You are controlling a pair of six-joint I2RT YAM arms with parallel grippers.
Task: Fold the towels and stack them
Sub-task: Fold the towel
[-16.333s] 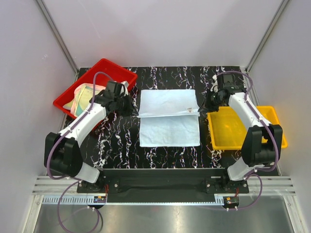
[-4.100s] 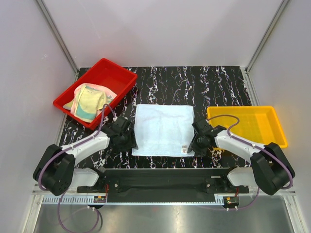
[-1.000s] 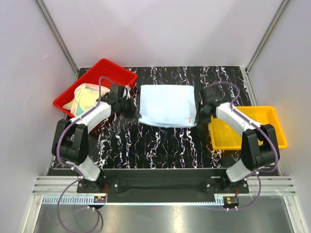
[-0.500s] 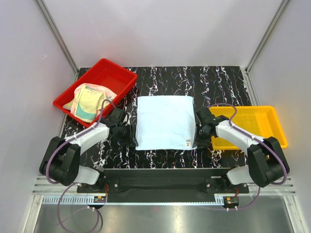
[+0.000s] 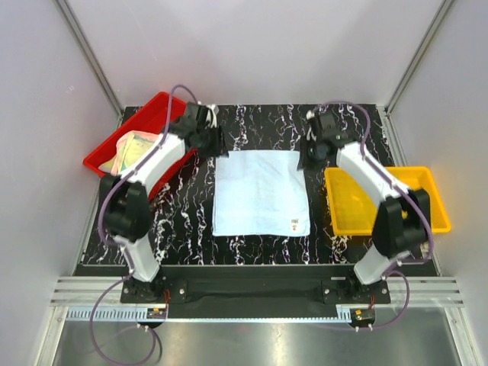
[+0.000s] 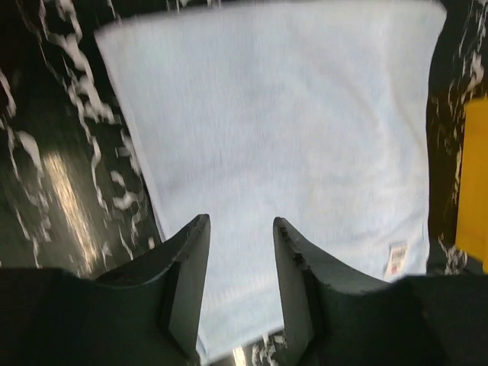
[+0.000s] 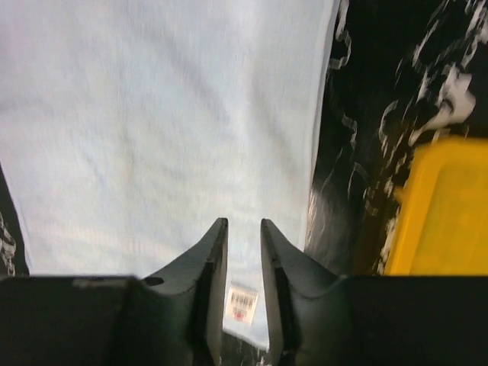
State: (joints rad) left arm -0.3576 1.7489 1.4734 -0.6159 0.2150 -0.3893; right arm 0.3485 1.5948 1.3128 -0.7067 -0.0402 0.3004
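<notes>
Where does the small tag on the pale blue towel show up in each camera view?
Top external: the small white tag sits at the pale blue cloth towel's near right corner.
Left wrist: lower right, at the towel's edge.
Right wrist: bottom centre.
Shared landmark: the yellow plastic tray, on the tag's side.

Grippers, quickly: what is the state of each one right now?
Left gripper: open, holding nothing, over the pale blue towel.
Right gripper: slightly open, holding nothing.

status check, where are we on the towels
Both open and empty: left gripper, right gripper, at far corners. The pale blue towel lies flat on table. Nothing blocking.
</notes>
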